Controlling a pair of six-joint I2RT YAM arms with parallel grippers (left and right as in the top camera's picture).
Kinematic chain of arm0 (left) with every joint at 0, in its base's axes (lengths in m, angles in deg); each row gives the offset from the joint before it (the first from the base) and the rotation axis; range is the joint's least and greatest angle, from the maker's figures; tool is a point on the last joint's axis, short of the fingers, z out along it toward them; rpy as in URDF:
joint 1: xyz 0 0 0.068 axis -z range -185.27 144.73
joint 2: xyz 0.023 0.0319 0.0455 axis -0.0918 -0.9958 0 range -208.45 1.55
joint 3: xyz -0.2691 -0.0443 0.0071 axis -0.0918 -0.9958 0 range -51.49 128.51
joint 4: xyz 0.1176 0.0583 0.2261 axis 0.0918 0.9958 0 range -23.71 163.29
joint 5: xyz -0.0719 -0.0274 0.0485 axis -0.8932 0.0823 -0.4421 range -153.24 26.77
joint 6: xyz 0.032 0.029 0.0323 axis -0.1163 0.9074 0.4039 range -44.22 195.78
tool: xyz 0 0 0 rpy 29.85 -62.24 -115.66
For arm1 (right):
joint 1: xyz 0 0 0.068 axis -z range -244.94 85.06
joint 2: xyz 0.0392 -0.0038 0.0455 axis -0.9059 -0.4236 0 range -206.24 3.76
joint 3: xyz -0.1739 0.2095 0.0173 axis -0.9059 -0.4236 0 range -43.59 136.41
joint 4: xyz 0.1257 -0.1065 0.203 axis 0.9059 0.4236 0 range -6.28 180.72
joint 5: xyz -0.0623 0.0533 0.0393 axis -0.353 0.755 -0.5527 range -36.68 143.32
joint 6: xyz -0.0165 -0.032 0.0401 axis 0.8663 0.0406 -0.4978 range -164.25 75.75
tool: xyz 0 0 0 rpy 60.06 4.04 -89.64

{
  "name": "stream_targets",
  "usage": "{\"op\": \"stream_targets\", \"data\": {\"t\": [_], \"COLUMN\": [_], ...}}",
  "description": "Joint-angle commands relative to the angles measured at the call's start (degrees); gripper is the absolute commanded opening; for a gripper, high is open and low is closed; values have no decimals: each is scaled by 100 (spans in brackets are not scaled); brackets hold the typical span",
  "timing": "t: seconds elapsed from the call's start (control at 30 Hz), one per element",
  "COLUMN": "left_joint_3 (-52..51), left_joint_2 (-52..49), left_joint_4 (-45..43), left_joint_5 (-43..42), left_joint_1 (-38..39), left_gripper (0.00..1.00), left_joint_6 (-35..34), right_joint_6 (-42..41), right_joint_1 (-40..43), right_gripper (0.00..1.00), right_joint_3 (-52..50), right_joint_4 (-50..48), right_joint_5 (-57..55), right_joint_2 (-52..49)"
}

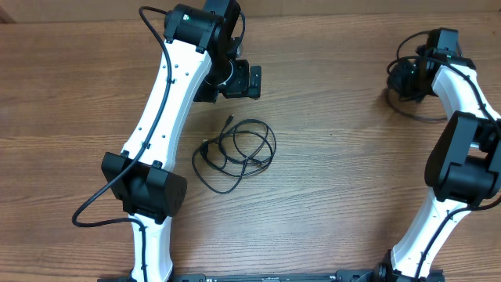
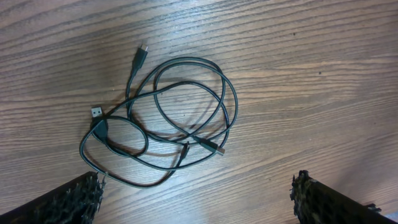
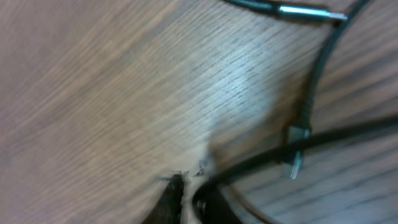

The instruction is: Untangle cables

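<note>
A loose tangle of thin black cables (image 1: 235, 150) lies on the wooden table (image 1: 329, 180), near its middle. In the left wrist view the cables (image 2: 180, 112) form overlapping loops with a silvery USB plug (image 2: 96, 112) at the left. My left gripper (image 1: 249, 81) hangs just beyond the tangle, open wide (image 2: 198, 190) with nothing between its fingers (image 2: 81, 199). Far right, my right gripper (image 1: 405, 78) is low over another thin black loop (image 1: 419, 116). The blurred right wrist view shows it (image 3: 189, 186) shut, with a black cable (image 3: 323, 140) running out from its tips.
Thicker black wires run along both white arms (image 1: 168, 102). A silvery plug tip (image 3: 308, 11) and a small connector (image 3: 297, 163) lie by the right gripper. The right arm's elbow (image 1: 466, 157) stands at the table's right edge.
</note>
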Motion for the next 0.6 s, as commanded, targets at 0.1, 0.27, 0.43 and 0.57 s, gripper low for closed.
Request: {"op": "stream_targets", "data": {"t": [0.1, 0.27, 0.43, 0.57], "left_joint_3": [-42, -42, -42, -42], "left_joint_2": [-15, -15, -15, -15], "left_joint_4": [39, 57, 57, 59], "left_joint_5": [39, 79, 166, 166], "left_joint_1": [7, 7, 7, 7], "left_gripper": [100, 99, 100, 99], "left_joint_6": [109, 107, 107, 107], "right_joint_6": [-387, -870, -863, -723], "right_joint_1": [9, 15, -2, 11], "right_gripper": [4, 14, 94, 100], "right_joint_3": [697, 1655, 2142, 2142], "right_joint_4": [-350, -380, -236, 120], "right_joint_5": [914, 1097, 1241, 1178], "right_joint_2": [-42, -42, -42, -46]}}
